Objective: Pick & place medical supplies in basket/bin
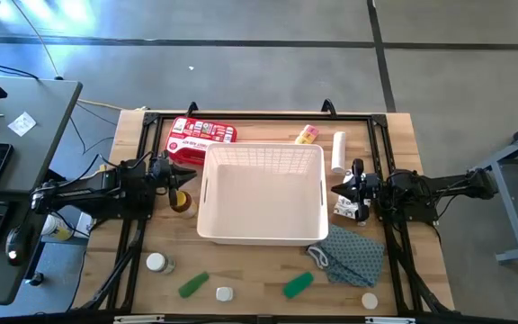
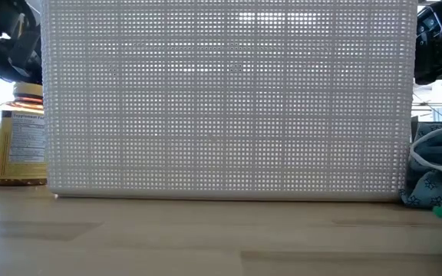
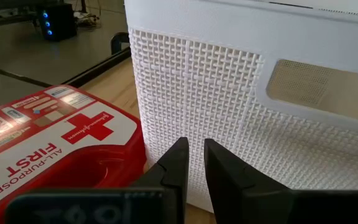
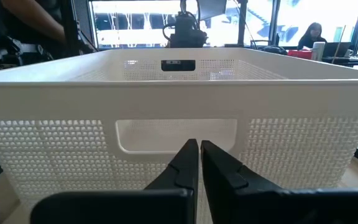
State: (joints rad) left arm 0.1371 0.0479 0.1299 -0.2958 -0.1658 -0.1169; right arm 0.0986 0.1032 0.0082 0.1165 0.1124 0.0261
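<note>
The white lattice basket (image 1: 261, 193) stands mid-table and fills the low view (image 2: 229, 100). My left gripper (image 1: 176, 173) hovers part open beside the basket's left wall (image 3: 229, 112), next to the red first-aid case (image 1: 200, 137) (image 3: 48, 137). My right gripper (image 1: 335, 189) hovers shut, facing the basket's right wall and its handle slot (image 4: 176, 134). An amber bottle (image 1: 183, 202) (image 2: 20, 138) stands upright by the left wall. Two green rolls (image 1: 193, 285) (image 1: 299, 284) and a white-capped bottle (image 1: 158, 263) lie on the near part of the table.
A blue-grey cloth (image 1: 349, 254) (image 2: 436, 176) lies off the basket's near right corner. A white tube (image 1: 338, 151) and a pink-yellow item (image 1: 307, 135) lie far right, and a white packet (image 1: 349, 209) under the right arm. Small white caps (image 1: 225, 293) (image 1: 370, 301) sit near the front edge.
</note>
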